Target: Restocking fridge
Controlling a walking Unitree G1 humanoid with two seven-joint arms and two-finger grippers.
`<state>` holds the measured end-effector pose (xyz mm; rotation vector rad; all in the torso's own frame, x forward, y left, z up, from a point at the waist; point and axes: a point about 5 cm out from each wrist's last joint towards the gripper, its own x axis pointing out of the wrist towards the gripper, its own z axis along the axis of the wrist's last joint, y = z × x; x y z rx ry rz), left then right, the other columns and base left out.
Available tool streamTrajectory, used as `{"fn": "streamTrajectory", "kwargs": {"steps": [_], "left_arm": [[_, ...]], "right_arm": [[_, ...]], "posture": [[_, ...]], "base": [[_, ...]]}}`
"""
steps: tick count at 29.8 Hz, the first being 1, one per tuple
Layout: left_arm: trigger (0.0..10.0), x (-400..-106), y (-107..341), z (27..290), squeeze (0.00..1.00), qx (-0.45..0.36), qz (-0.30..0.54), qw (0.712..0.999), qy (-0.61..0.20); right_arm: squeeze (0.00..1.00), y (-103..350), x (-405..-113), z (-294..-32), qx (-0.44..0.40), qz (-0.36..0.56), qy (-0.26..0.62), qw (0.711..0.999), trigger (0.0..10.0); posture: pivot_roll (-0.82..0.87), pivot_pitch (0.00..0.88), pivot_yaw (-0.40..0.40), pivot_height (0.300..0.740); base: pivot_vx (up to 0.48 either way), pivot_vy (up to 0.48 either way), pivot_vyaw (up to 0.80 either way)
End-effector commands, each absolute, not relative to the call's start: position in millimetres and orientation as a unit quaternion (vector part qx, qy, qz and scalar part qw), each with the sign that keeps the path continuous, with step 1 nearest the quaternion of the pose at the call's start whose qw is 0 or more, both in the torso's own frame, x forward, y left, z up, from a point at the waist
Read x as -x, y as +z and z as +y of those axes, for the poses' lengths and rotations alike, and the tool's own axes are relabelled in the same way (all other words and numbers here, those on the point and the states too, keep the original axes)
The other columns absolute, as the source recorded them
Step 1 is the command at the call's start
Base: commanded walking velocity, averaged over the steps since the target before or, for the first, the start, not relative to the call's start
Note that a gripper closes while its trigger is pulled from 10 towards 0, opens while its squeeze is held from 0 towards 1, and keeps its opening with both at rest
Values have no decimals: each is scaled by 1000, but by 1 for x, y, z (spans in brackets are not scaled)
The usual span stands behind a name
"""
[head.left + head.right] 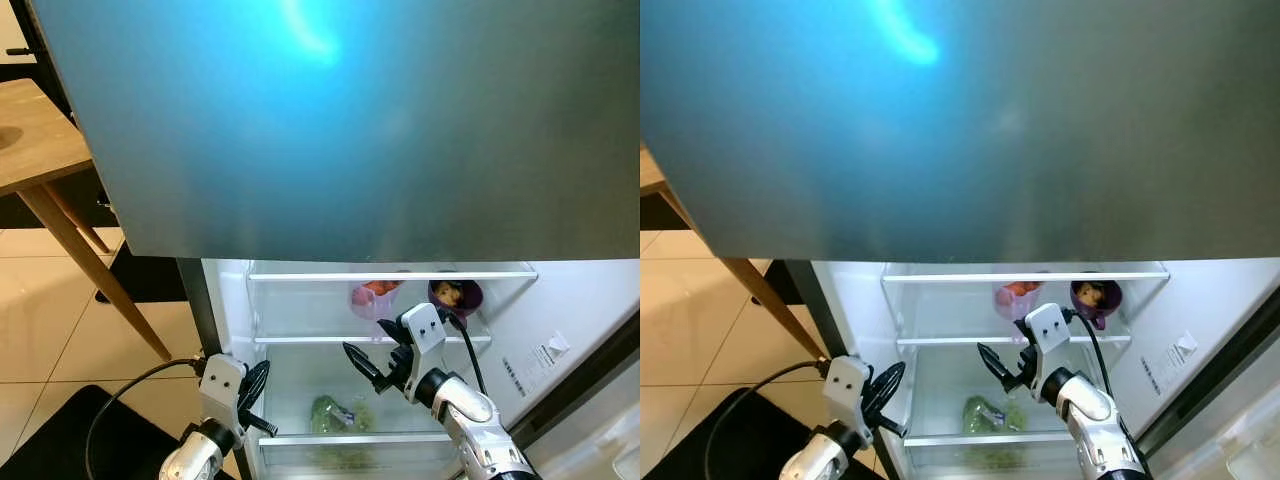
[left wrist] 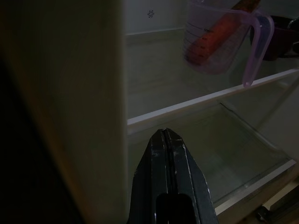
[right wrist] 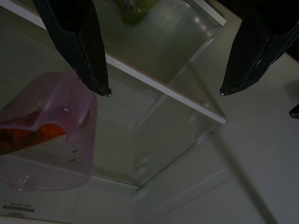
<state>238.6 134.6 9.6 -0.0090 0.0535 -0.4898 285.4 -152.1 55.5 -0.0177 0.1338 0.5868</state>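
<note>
Brushed metal fridge door (image 1: 350, 130), glass shelf (image 3: 154, 88), translucent plastic jug (image 3: 46, 140), wooden table (image 1: 35, 135)

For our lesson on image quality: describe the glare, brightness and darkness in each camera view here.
Left eye view: a bluish glare patch on the grey fridge door; the white fridge interior is brightly lit. Left wrist view: dim, the shut left gripper dark, the translucent purple measuring jug visible. Right wrist view: murky, the open right gripper black, reflections on the glass shelf.

arms: silver | wrist blocks: white | end effector fingers (image 3: 84, 51): black | cables: black
</note>
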Motion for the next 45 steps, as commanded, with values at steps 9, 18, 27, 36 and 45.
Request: {"fn": "streamTrajectory", "kwargs": {"steps": [9, 18, 27, 36, 45], "left_arm": [[10000, -228, 18, 105, 0, -34, -5, 936, -349], [10000, -222, 24, 95, 0, -47, -24, 925, -378], [10000, -215, 27, 88, 0, -61, -33, 913, -402], [10000, -219, 36, 85, 0, -70, -49, 910, -405], [10000, -220, 39, 84, 0, -74, -53, 909, -408]], "right_arm": [[0, 52, -282, -156, 1, 69, 279, 958, 10000], [0, 52, -281, -155, -3, 68, 284, 956, 10000], [0, 52, -281, -153, -5, 68, 289, 955, 10000], [0, 56, -281, -153, -18, 56, 296, 953, 10000], [0, 56, -281, -152, -19, 56, 297, 953, 10000]], "posture": [[-27, 5, -7, 624], [-26, 8, -5, 624], [-22, 7, -5, 624], [-16, 8, -3, 649], [-20, 8, 0, 669]], "base": [[0, 0, 0], [0, 0, 0], [0, 0, 0], [0, 0, 0], [0, 0, 0]]}}
